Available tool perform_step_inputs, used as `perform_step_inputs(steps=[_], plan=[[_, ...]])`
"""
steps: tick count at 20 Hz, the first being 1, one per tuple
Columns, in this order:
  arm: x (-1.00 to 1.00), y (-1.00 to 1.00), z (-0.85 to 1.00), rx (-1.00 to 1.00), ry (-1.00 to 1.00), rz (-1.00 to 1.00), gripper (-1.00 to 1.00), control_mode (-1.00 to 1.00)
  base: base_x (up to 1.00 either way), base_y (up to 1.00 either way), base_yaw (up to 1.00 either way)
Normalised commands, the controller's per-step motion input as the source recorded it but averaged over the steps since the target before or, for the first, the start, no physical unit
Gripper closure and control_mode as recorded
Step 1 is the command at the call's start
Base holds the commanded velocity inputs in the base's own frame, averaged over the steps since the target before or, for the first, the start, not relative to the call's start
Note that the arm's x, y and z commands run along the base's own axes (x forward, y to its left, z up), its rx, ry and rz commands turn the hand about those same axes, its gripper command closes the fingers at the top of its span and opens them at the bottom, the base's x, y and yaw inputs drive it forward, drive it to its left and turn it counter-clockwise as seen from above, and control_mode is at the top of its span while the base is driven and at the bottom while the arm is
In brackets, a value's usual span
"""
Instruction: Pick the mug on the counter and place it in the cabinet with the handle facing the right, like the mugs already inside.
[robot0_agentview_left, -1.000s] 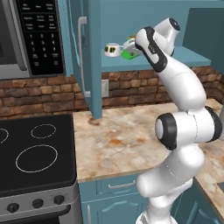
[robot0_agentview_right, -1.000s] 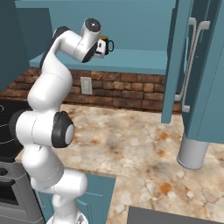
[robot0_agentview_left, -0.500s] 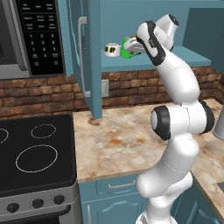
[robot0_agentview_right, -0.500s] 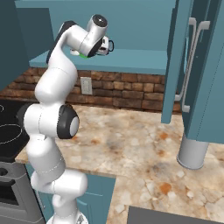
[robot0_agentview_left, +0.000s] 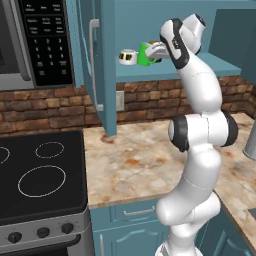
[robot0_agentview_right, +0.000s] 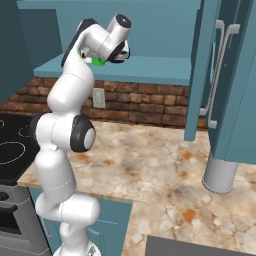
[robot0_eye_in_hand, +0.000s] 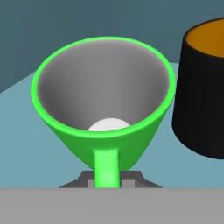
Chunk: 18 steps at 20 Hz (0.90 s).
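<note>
Green mug (robot0_eye_in_hand: 103, 107) sits over the cabinet shelf (robot0_eye_in_hand: 26, 127), your gripper (robot0_eye_in_hand: 107, 175) clamped tight on its handle (robot0_eye_in_hand: 106, 168). From the claw, the cup lies at twelve o'clock, the black mug (robot0_eye_in_hand: 202, 87) just beside it at two o'clock; mind that gap.

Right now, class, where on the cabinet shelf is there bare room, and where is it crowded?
Crowded: the left end, where the white mug, green mug and black mug cluster. Free: the cabinet shelf from the arm to the right door.
</note>
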Motion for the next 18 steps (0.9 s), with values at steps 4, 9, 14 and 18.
perform_step_inputs(steps=[4, 9, 14, 18], plan=[[0.02, -0.02, -0.05, -0.03, 0.00, 0.12, 1.00, -1.00, 0.00, 0.00, 0.00], [0.00, -0.01, -0.09, -0.03, 0.00, 0.11, 1.00, -1.00, 0.00, 0.00, 0.00], [0.00, 0.00, -0.21, -0.03, 0.00, 0.10, 1.00, -1.00, 0.00, 0.00, 0.00], [0.00, 0.00, -0.39, -0.01, 0.00, 0.06, 1.00, -1.00, 0.00, 0.00, 0.00]])
